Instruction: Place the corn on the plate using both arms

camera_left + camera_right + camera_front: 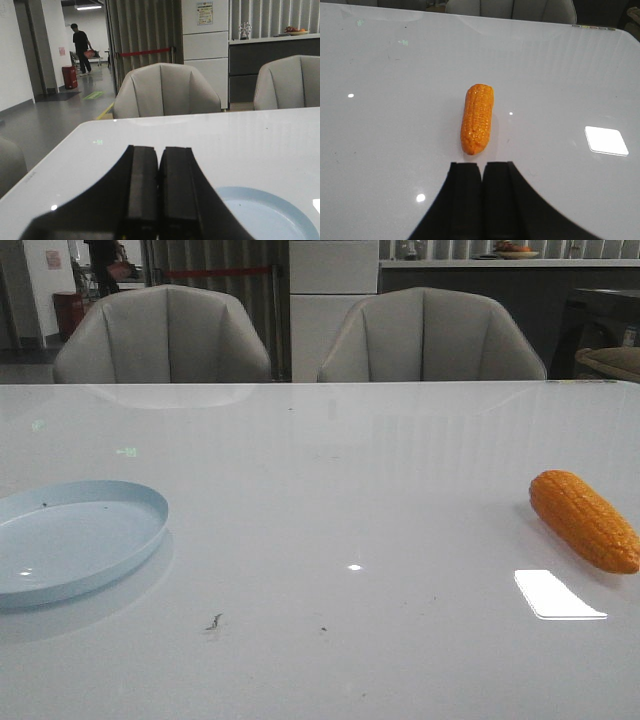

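Fingers [467, 200] shut before glossy orange corn [477, 118]

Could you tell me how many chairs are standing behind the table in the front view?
2: one grey upholstered chair behind the table's far edge on the left, another grey upholstered chair right of centre. Others may be out of frame.

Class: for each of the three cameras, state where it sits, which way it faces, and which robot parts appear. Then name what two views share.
Front view: at the robot, facing forward over the table toward two chairs; no robot part shows.
Left wrist view: on the left arm, looking past the shut left end effector over the plate into the room.
Right wrist view: on the right arm, looking down past the shut right end effector at the corn.
Shared: front and right wrist both show the corn.
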Controlling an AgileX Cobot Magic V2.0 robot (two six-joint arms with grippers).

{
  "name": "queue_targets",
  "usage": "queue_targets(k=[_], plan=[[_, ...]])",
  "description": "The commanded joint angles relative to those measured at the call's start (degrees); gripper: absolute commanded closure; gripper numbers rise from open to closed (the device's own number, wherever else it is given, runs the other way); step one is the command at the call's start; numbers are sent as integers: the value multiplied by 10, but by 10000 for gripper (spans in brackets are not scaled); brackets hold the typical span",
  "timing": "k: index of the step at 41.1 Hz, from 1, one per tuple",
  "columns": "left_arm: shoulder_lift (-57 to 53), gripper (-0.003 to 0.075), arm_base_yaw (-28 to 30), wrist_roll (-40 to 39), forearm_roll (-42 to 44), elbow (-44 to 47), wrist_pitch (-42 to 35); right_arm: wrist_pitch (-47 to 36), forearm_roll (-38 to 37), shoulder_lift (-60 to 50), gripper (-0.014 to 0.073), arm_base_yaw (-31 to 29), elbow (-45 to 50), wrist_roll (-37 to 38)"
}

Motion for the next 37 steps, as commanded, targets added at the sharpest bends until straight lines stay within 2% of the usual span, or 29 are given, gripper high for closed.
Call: queue_targets(k=[1,5,11,19,24,27,32,37], plan=[[-8,631,0,-1,-5,-3,-86,-80,-3,-13,527,-3,-10,0],[-8,631,0,-2,-8,-16,-91,-134,-3,-13,527,-3,-10,0],[-8,631,0,-2,-8,-73,-93,-276,17,-13,527,-3,-29,1],[22,631,0,-2,-8,-177,-102,-234,25,23,527,-3,-161,1],[100,631,0,-2,29,-260,-134,-234,25,110,527,-3,-266,1],[149,631,0,-2,36,-312,-128,-234,25,167,527,-3,-318,1],[244,631,0,-2,36,-384,-127,-234,25,260,527,-3,-375,1],[324,631,0,-2,36,-405,-124,-234,25,334,527,-3,-384,1]])
